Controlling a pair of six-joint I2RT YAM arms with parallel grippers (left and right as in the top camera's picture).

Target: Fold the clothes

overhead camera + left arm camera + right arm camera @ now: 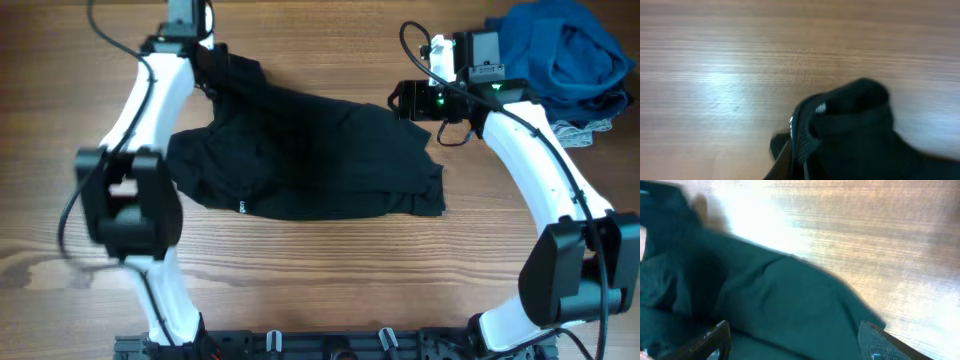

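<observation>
The black T-shirt (310, 155) lies partly folded in the middle of the table, with a small white logo near its front left edge. My left gripper (212, 62) is at the shirt's far left corner, shut on a bunched piece of the black fabric (850, 135). My right gripper (405, 98) is over the shirt's far right corner, open, its two fingers (795, 342) spread above the dark cloth (790, 300) with nothing between them.
A pile of blue garments (565, 55) with a grey one (580, 130) under it lies at the back right corner, close behind my right arm. Bare wooden table (330, 260) runs along the front.
</observation>
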